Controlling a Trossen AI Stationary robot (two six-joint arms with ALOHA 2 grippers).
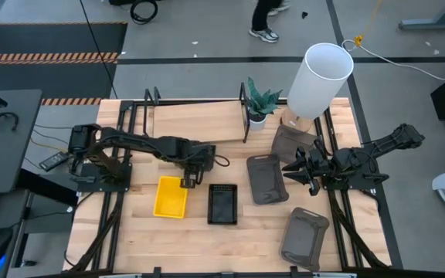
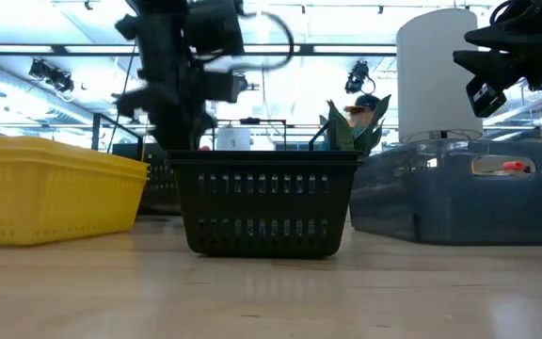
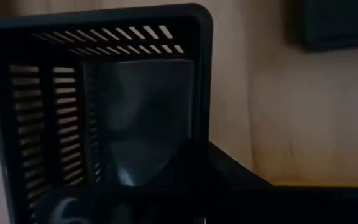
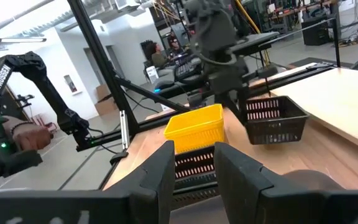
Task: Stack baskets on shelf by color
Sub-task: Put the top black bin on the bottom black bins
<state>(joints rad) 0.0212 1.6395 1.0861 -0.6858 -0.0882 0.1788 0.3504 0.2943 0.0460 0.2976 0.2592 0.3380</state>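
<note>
My left gripper point(image 1: 189, 179) hangs above the table between the shelf point(image 1: 199, 120) and a yellow basket point(image 1: 171, 197), shut on a black basket point(image 4: 272, 118). In the high view the arm hides that basket. A second black basket point(image 1: 222, 205) rests flat on the table beside the yellow one. My right gripper point(image 1: 296, 171) hovers open and empty at the right edge of a dark grey basket point(image 1: 267, 179). Two more grey baskets lie near the lamp point(image 1: 292, 143) and at the near right point(image 1: 304, 238). My left gripper comes from above, fingers pointing down, and holds the black basket by the rim of one wall point(image 4: 246, 102). The basket hangs below the fingers, still level and at table height. In the left wrist view the gripper's own body point(image 3: 229, 186) hides the place of contact.
A white cylinder lamp shade point(image 1: 321, 77) and a small potted plant point(image 1: 259, 104) stand at the shelf's right end. Black rails point(image 1: 246, 116) rise from the shelf board. Bare tabletop point(image 1: 207, 247) lies along the near edge. A person's feet point(image 1: 265, 31) show beyond the table.
</note>
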